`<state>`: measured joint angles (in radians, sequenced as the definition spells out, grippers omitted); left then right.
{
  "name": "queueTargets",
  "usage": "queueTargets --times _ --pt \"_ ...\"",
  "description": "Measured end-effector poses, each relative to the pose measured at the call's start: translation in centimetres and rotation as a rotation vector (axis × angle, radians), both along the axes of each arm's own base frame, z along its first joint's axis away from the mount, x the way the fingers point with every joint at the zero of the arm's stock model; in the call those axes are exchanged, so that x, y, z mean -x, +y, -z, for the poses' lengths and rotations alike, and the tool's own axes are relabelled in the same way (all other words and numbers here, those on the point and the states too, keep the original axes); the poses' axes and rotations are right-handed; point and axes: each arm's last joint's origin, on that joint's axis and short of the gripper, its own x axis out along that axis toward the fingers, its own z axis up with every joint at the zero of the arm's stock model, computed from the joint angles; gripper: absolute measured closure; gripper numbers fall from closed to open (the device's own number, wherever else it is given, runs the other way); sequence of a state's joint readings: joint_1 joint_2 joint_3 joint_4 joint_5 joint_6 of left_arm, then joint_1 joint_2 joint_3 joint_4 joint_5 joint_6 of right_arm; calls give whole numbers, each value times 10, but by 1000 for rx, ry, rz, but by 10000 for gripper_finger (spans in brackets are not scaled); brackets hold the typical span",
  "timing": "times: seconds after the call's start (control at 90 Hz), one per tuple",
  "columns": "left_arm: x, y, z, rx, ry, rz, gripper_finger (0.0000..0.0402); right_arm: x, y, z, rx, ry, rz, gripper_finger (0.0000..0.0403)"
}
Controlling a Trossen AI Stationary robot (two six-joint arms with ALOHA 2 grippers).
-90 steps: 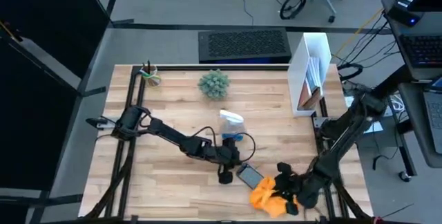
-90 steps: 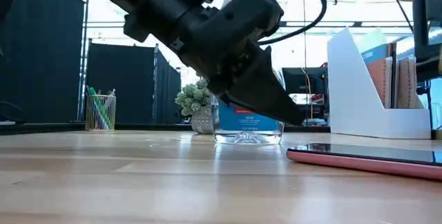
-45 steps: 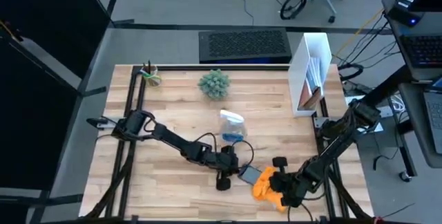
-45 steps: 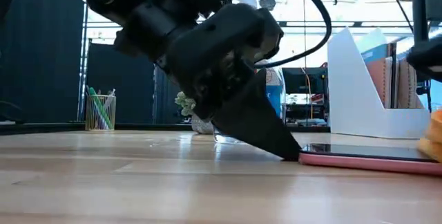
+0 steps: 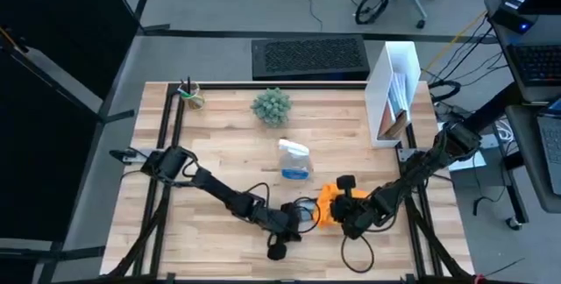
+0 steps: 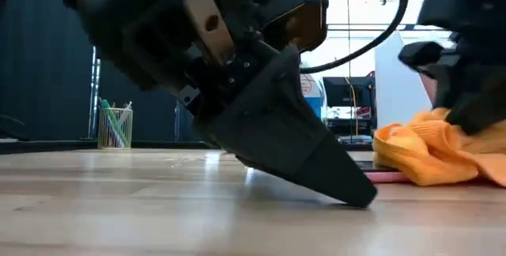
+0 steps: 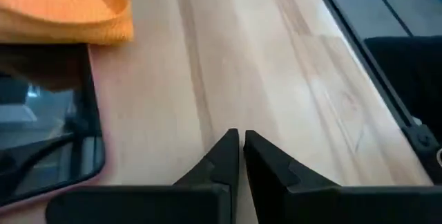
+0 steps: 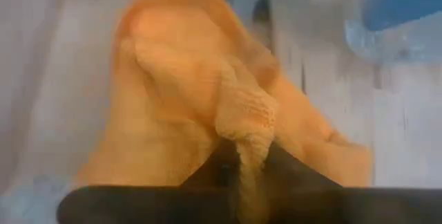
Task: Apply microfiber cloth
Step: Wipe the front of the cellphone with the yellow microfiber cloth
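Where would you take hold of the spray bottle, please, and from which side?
Grip the spray bottle across its clear body, below the white trigger head, coming from above on the plant side. It stands apart there, while the right tool, shut on the microfiber cloth, and the left tool crowd the near side.

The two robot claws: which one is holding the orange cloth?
The right gripper holds it: its fingers pinch a fold of the microfiber cloth. The left gripper is shut on nothing, its tips resting on the table beside the phone.

soft nubby orange cloth; glossy phone; smooth wood table.
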<state>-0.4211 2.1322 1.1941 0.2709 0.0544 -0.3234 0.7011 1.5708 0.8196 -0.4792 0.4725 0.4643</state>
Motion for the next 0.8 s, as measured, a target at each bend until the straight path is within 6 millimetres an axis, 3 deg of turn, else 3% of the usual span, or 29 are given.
queueTargets --times 0.133,0.289,0.378,0.533,0.8 --pt "6 10 -27 -191 13 -76 387 15 19 -17 -138 -40 11 399" --pt "2 33 -46 -399 -63 -211 387 28 41 -14 -225 -73 12 399" --pt "-5 50 -45 -414 -55 -251 387 30 46 -4 -209 -81 59 399" --pt "-13 70 -21 -379 14 -237 387 29 49 20 -142 -53 117 399" --pt "-12 51 -5 -236 54 -190 387 26 35 35 16 -4 182 399"
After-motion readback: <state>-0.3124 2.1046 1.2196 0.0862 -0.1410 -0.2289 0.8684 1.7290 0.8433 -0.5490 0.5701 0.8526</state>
